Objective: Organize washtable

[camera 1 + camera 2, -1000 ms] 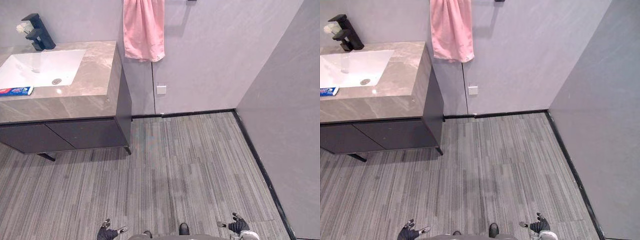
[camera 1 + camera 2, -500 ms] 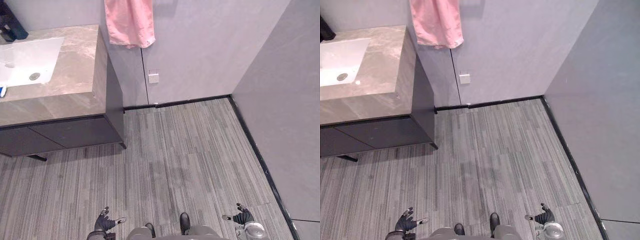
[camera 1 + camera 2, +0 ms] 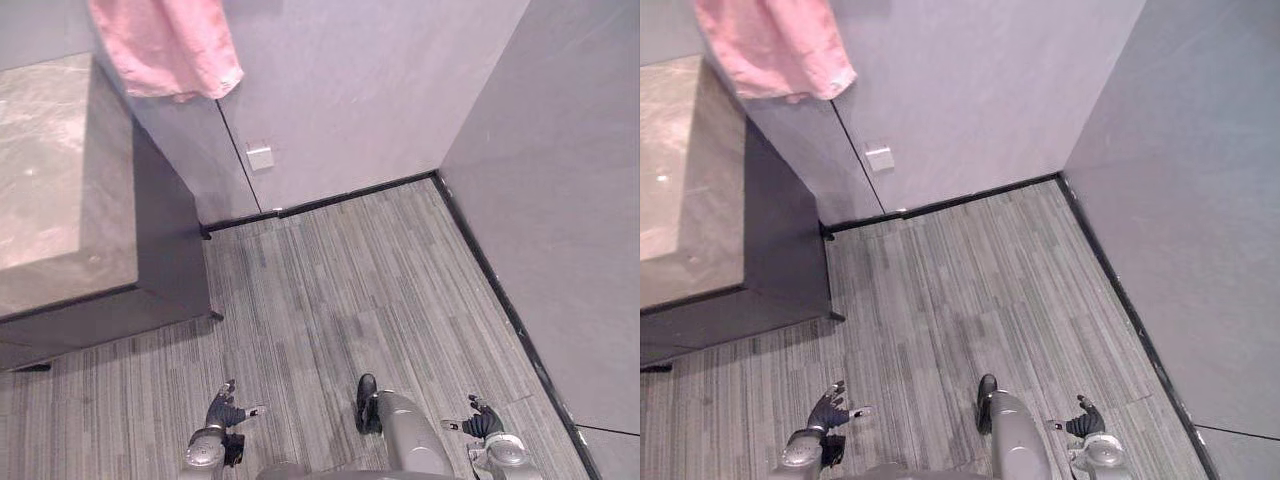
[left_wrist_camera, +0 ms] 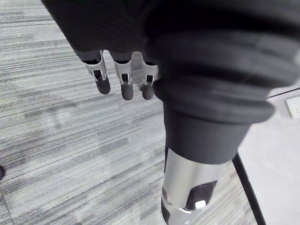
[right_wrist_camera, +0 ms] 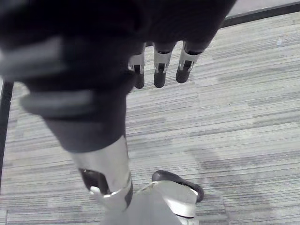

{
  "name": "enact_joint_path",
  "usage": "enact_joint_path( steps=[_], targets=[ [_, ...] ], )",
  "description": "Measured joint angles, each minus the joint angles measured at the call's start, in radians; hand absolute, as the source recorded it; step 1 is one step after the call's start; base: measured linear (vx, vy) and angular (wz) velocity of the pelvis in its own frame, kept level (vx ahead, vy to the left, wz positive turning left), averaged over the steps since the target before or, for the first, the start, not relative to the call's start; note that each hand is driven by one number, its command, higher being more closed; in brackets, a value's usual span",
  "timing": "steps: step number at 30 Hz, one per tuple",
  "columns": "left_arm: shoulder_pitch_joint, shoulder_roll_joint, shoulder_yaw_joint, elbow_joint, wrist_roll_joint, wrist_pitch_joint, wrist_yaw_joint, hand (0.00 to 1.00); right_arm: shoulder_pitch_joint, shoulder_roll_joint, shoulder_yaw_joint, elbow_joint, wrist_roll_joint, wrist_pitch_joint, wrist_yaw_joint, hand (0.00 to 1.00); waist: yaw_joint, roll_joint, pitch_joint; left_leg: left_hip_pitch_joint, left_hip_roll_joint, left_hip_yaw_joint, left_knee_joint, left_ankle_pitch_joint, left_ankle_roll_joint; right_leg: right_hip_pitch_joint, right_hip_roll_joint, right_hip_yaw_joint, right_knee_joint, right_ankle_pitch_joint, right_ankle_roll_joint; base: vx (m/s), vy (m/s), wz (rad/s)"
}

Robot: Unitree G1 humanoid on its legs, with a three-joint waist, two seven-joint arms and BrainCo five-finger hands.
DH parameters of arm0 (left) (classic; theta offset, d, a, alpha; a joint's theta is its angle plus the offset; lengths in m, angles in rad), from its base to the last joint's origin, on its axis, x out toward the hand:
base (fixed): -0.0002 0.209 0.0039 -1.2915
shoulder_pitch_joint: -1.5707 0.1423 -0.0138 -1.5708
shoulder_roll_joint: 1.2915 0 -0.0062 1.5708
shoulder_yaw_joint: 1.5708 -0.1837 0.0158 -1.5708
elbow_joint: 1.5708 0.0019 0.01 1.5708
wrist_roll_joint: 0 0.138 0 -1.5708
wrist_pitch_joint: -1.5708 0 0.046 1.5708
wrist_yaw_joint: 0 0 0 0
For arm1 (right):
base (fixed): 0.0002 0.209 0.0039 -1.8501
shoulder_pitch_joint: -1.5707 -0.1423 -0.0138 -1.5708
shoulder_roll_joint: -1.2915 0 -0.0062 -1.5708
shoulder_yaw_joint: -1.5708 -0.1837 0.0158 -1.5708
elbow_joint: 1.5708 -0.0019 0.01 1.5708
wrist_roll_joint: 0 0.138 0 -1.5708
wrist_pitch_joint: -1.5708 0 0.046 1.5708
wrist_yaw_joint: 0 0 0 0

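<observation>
Low over floor (image 3: pixel 350 290), left hand (image 3: pixel 222 411) and right hand (image 3: pixel 485 425) hang loose-fingered, empty; washtable (image 3: pixel 60 190) stretches leftward.

the washtable (image 3: pixel 60 180) runs off the left edge, the pink towel (image 3: pixel 165 50) off the top edge.

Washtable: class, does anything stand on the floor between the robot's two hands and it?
Nothing visible does. Only bare striped floor lies between the left hand, the right hand and the washtable. Both hands hang open, holding nothing.
</observation>
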Motion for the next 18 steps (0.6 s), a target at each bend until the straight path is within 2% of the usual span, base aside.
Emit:
enact_joint_path(
  steps=[2, 3, 4, 5, 6, 7, 8, 9, 10, 11, 12, 13, 14, 15, 16, 18],
  targets=[
    [0.013, -0.018, 0.004, -0.001, -0.001, 0.002, -0.001, 0.0, 0.003, 0.008, 0.006, -0.031, 0.001, -0.003, -0.003, 0.0, 0.027, -0.003, 0.003, -0.089, 0.049, 0.049, 0.166, -0.042, 0.06, 0.108, 0.018, 0.02, -0.08, -0.006, -0.008, 0.31, -0.052, -0.2],
    [0.017, -0.024, 0.017, -0.007, -0.001, 0.002, 0.0, 0.0, -0.007, 0.014, 0.006, -0.05, 0.001, -0.005, -0.006, 0.0, 0.044, -0.002, 0.003, -0.156, 0.049, 0.067, 0.187, -0.063, 0.087, 0.144, 0.017, 0.037, -0.109, -0.012, -0.017, 0.25, 0.029, -0.33],
    [0.018, -0.025, 0.019, -0.009, -0.001, 0.002, 0.001, 0.0, -0.017, 0.016, 0.006, -0.05, 0.001, -0.008, -0.008, 0.0, 0.05, -0.003, 0.004, -0.194, 0.046, 0.077, 0.183, -0.07, 0.092, 0.157, 0.014, 0.046, -0.123, -0.012, -0.017, 0.26, 0.085, -0.39],
    [0.019, -0.024, 0.02, -0.009, -0.002, 0.003, 0.002, 0.0, -0.037, 0.022, 0.005, -0.047, 0.002, -0.008, -0.015, 0.0, 0.066, -0.004, 0.005, -0.275, 0.032, 0.106, 0.116, -0.081, 0.107, 0.183, -0.001, 0.059, -0.142, -0.015, 0.003, 0.22, 0.094, -0.27],
    [0.018, -0.026, 0.02, -0.009, -0.003, 0.003, 0.002, 0.0, -0.038, 0.023, 0.004, -0.046, 0.002, -0.008, -0.019, 0.0, 0.073, -0.004, 0.005, -0.3, 0.019, 0.114, 0.062, -0.081, 0.107, 0.191, -0.012, 0.06, -0.143, -0.015, 0.02, 0.29, 0.151, -0.2],
    [0.016, -0.027, 0.021, -0.012, -0.009, 0.001, 0.004, 0.0, -0.039, 0.025, 0.0, -0.046, 0.003, -0.008, -0.022, 0.0, 0.079, -0.007, 0.006, -0.323, -0.016, 0.119, -0.056, -0.076, 0.105, 0.208, -0.033, 0.059, -0.146, -0.028, 0.041, 0.32, 0.197, 0.06],
    [0.018, -0.029, 0.02, -0.011, -0.015, 0.001, 0.005, 0.0, -0.035, 0.022, -0.001, -0.046, 0.003, -0.008, -0.023, 0.0, 0.078, -0.006, 0.005, -0.331, -0.068, 0.113, -0.25, -0.045, 0.09, 0.227, -0.057, 0.054, -0.148, -0.05, 0.072, 0.43, 0.295, 0.04],
    [0.03, -0.029, 0.02, -0.01, -0.016, 0.001, 0.008, 0.0, -0.029, 0.018, -0.001, -0.044, 0.004, -0.008, -0.025, 0.0, 0.084, 0.005, 0.002, -0.326, -0.103, 0.093, -0.411, 0.105, 0.119, 0.246, -0.062, 0.056, -0.146, -0.079, 0.104, 0.4, 0.275, -0.02],
    [0.031, -0.023, 0.02, -0.006, -0.016, 0.003, 0.01, 0.0, -0.03, 0.027, 0.002, -0.038, 0.004, -0.007, -0.026, 0.0, 0.088, 0.002, -0.001, -0.31, -0.121, 0.093, -0.423, 0.111, 0.17, 0.257, -0.072, 0.061, -0.145, -0.088, 0.116, 0.44, 0.261, 0.14],
    [0.027, -0.01, 0.023, -0.01, -0.016, 0.0, 0.016, 0.0, -0.027, 0.045, 0.004, -0.037, 0.008, -0.008, -0.027, 0.0, 0.082, -0.039, -0.013, -0.303, -0.174, 0.092, -0.456, 0.112, 0.178, 0.259, -0.112, 0.054, -0.153, -0.09, 0.119, 0.36, 0.167, 0.29],
    [0.018, 0.001, 0.032, -0.01, -0.016, -0.002, 0.022, 0.0, -0.027, 0.049, 0.004, -0.036, 0.009, -0.008, -0.027, 0.0, 0.083, -0.055, -0.013, -0.307, -0.191, 0.091, -0.458, 0.11, 0.187, 0.257, -0.126, 0.052, -0.153, -0.092, 0.123, 0.43, 0.162, 0.53],
    [0.005, 0.005, 0.05, -0.008, -0.016, 0.002, 0.024, 0.0, -0.032, 0.051, 0.003, -0.035, 0.009, -0.006, -0.028, 0.0, 0.083, -0.076, -0.009, -0.317, -0.209, 0.091, -0.434, 0.092, 0.218, 0.271, -0.144, 0.053, -0.153, -0.086, 0.134, 0.41, 0.133, 0.43],
    [0.005, 0.006, 0.056, -0.007, -0.016, 0.003, 0.026, 0.0, -0.037, 0.051, 0.003, -0.035, 0.009, -0.006, -0.029, 0.0, 0.085, -0.088, -0.01, -0.309, -0.219, 0.09, -0.407, 0.071, 0.234, 0.29, -0.155, 0.055, -0.146, -0.068, 0.164, 0.4, 0.12, 0.35],
    [0.008, 0.005, 0.056, -0.006, -0.016, 0.003, 0.026, 0.0, -0.039, 0.052, 0.003, -0.036, 0.009, -0.006, -0.029, 0.0, 0.087, -0.089, -0.011, -0.295, -0.219, 0.09, -0.401, 0.055, 0.231, 0.291, -0.157, 0.058, -0.128, -0.058, 0.174, 0.44, 0.139, 0.04],
    [0.014, 0.006, 0.057, -0.003, -0.016, 0.003, 0.026, 0.0, -0.049, 0.054, 0.003, -0.035, 0.009, -0.007, -0.029, 0.0, 0.106, -0.086, -0.012, -0.25, -0.216, 0.088, -0.409, 0.016, 0.223, 0.279, -0.157, 0.072, -0.039, -0.055, 0.179, 0.35, 0.121, -0.13],
    [0.02, 0.015, 0.056, 0.002, -0.016, 0.004, 0.026, 0.0, -0.058, 0.065, 0.014, -0.036, 0.009, -0.009, -0.029, 0.0, 0.108, -0.09, -0.018, -0.185, -0.215, 0.082, -0.442, -0.01, 0.217, 0.195, -0.172, 0.107, 0.213, -0.043, 0.204, 0.36, 0.084, -0.03]
  ],
)
